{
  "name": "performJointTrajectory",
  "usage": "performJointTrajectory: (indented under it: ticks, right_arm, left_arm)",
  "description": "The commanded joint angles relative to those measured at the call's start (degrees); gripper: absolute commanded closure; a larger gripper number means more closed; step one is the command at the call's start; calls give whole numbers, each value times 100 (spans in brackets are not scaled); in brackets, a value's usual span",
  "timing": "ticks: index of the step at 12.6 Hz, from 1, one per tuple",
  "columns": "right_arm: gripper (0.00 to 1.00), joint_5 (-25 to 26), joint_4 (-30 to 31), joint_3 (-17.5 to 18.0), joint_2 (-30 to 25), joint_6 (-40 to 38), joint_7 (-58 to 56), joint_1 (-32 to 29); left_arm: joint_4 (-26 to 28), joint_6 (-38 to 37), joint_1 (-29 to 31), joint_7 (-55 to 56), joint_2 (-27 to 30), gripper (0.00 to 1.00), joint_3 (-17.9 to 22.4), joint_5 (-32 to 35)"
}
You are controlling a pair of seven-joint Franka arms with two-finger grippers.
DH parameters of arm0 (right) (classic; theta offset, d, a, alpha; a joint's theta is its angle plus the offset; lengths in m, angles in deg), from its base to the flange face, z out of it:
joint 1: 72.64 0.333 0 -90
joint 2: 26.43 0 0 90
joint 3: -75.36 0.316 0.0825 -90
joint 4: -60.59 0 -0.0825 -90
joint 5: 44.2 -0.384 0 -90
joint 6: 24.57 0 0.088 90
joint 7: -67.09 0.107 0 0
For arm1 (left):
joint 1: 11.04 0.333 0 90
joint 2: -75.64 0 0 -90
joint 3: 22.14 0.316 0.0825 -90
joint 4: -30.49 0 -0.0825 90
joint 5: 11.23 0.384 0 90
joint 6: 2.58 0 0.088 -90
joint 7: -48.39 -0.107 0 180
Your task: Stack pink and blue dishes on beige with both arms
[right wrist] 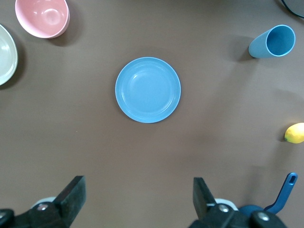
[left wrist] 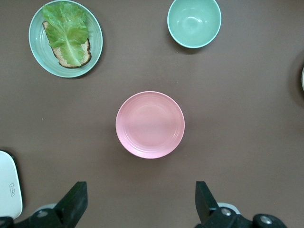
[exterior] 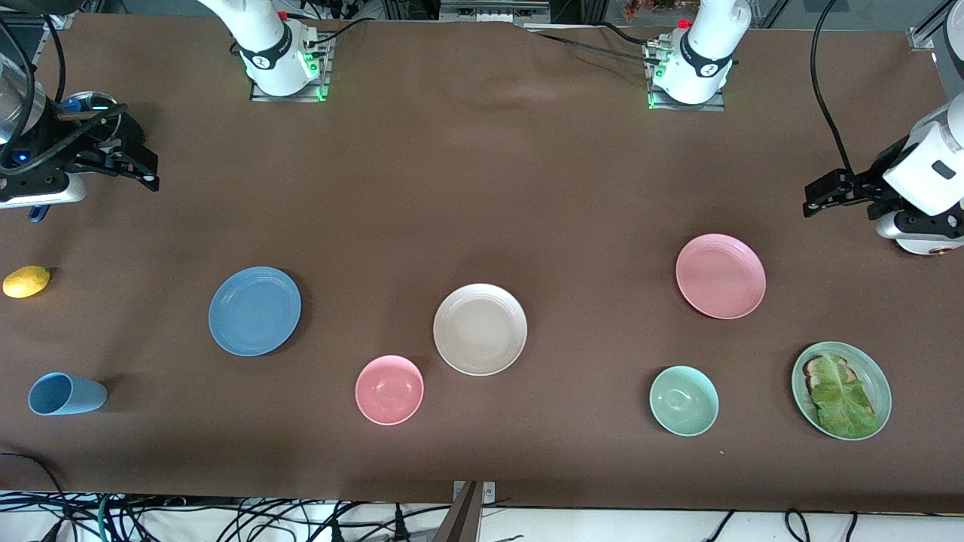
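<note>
The beige plate (exterior: 480,329) lies mid-table. The blue plate (exterior: 254,310) lies toward the right arm's end, and it also lies in the middle of the right wrist view (right wrist: 147,90). The pink plate (exterior: 720,275) lies toward the left arm's end and is centred in the left wrist view (left wrist: 150,124). My right gripper (exterior: 153,172) hangs open and empty over bare cloth at its end of the table, its fingers (right wrist: 73,190) wide apart. My left gripper (exterior: 809,199) hangs open and empty over its own end, with its fingers (left wrist: 76,194) spread.
A pink bowl (exterior: 389,389) sits beside the beige plate, nearer the front camera. A mint bowl (exterior: 684,400) and a green plate (exterior: 872,373) with toast and lettuce lie nearer than the pink plate. A lemon (exterior: 26,281) and a tipped blue cup (exterior: 66,394) lie at the right arm's end.
</note>
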Motion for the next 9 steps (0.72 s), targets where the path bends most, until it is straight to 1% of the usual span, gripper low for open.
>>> performJointTrajectory:
  ticks: [1, 9]
  right_arm:
    - [0, 35, 18, 21, -59, -34, 47, -29]
    - [0, 35, 18, 38, -68, -87, 144, -11]
  left_arm:
    - [-33, -34, -22, 23, 3, 0, 4, 1]
    - [-33, -34, -22, 32, 3, 0, 4, 1]
